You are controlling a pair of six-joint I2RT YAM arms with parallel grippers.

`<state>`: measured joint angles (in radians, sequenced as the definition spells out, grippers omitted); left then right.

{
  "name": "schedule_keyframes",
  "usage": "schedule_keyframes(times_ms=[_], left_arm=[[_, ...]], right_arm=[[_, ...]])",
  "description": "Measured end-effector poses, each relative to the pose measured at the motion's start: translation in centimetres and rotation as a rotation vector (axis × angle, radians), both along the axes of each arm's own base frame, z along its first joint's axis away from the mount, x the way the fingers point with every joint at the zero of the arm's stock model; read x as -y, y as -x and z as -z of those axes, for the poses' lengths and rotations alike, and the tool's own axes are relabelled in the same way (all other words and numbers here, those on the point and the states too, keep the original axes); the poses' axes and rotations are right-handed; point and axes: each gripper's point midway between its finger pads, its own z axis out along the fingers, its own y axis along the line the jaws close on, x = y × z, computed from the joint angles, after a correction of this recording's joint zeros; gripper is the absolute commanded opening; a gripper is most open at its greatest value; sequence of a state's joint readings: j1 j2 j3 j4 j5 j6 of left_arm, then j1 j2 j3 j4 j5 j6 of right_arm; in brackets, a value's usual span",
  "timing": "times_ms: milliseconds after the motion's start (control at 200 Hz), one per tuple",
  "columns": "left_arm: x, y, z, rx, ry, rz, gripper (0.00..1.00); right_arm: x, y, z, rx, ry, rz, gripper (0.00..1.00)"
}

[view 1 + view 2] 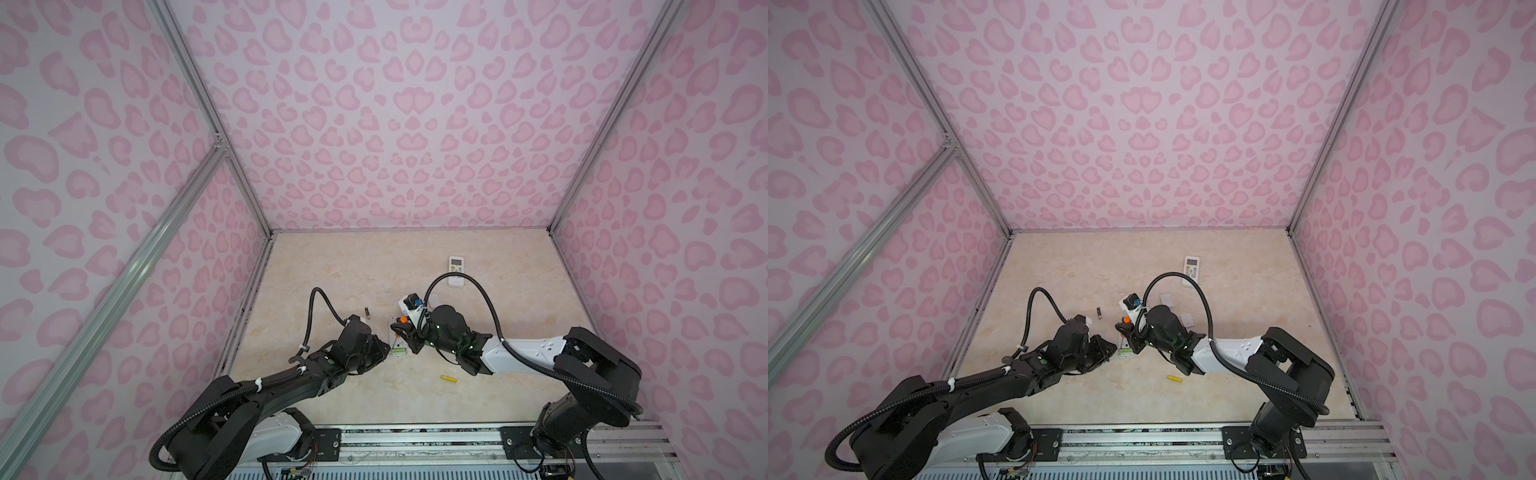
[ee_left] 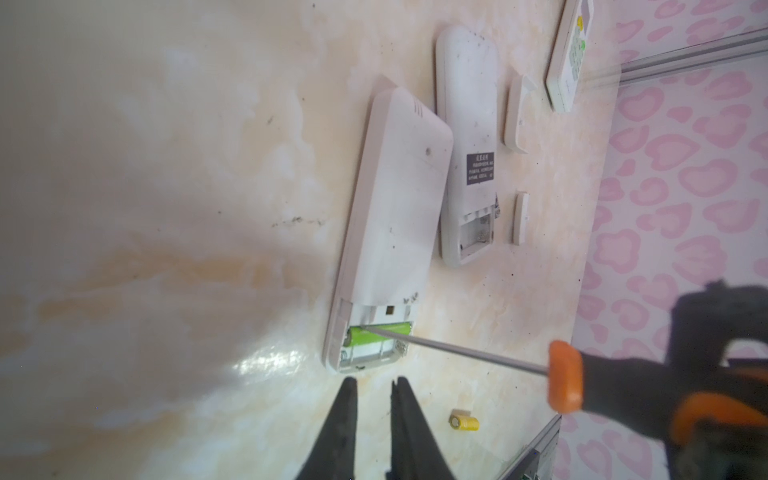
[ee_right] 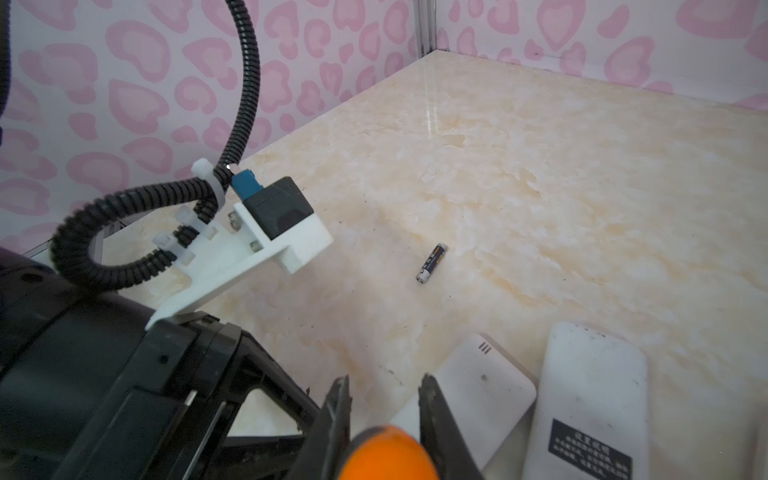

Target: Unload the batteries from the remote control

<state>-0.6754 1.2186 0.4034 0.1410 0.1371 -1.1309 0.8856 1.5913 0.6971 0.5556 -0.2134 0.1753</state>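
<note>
A white remote control [image 2: 395, 228] lies face down mid-table with its battery bay uncovered. A green battery [image 2: 374, 333] sits in that bay, also seen in a top view [image 1: 399, 352]. My right gripper [image 3: 385, 380] is shut on the orange-and-black screwdriver [image 2: 565, 376], and the tip of its shaft rests on the green battery. My left gripper [image 2: 374, 388] hovers just off the remote's bay end, its jaws a narrow gap apart with nothing between them. A yellow battery [image 1: 449, 378] and a black battery [image 1: 366, 311] lie loose on the table.
A second white remote [image 2: 469, 137], face down with an empty bay, lies beside the first. Two small white covers [image 2: 519, 114] [image 2: 520, 216] lie past it. A third remote [image 1: 456, 271] lies face up toward the back. Pink-patterned walls enclose the table.
</note>
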Motion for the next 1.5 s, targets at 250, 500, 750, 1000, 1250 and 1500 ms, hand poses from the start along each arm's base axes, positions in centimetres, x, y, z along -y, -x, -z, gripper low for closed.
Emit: schedule_keyframes(times_ms=[250,500,750,1000,1250,1500], left_arm=[[-1.2,-2.9,-1.6,0.031,-0.056,-0.018,0.25],[-0.6,-10.5,-4.1,0.108,-0.149,0.022,0.27],[2.2,-15.3,-1.1,0.067,-0.210,0.133,0.28],[4.0,-16.4,2.7,0.000,-0.210,0.207,0.27],[3.7,-14.2,3.2,-0.007,-0.173,0.234,0.27],[2.2,-11.7,3.2,-0.025,-0.189,0.228,0.27]], right_arm=[[1.5,0.0,-0.6,0.000,0.032,0.032,0.00],[2.0,0.3,-2.6,-0.003,0.003,0.043,0.00],[4.0,0.6,-4.6,0.014,-0.023,0.096,0.00],[7.4,0.6,-4.1,-0.006,-0.013,0.198,0.00],[9.4,-0.5,-3.7,-0.042,-0.008,0.289,0.00],[10.2,-1.1,-3.3,-0.076,-0.013,0.330,0.00]])
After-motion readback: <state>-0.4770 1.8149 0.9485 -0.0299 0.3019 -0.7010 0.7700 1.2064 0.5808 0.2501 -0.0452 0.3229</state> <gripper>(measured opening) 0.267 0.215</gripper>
